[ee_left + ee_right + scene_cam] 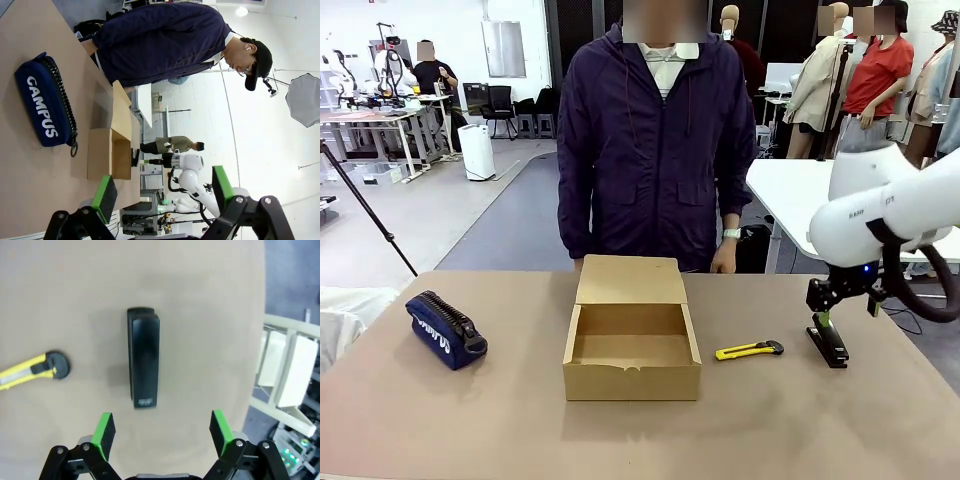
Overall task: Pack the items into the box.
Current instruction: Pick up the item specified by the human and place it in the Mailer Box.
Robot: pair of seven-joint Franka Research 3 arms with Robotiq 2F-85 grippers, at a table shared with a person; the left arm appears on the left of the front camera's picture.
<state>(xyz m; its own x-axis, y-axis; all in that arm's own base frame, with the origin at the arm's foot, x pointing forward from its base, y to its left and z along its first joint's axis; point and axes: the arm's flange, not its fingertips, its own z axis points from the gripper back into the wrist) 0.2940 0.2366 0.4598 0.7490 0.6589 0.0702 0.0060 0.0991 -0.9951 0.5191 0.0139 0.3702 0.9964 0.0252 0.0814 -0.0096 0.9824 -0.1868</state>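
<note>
open box sits mid-tabletop. at its 3 o'clock lies the yellow knife, then the black stapler, under the right hand, spread wide and empty. a blue pencil case lies at 9 o'clock, well apart. left hand spread, empty too.

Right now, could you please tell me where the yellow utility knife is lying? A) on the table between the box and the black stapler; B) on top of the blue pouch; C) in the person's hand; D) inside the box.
A: the yellow utility knife lies flat on the table, just right of the open box, with the black stapler further right.
</note>
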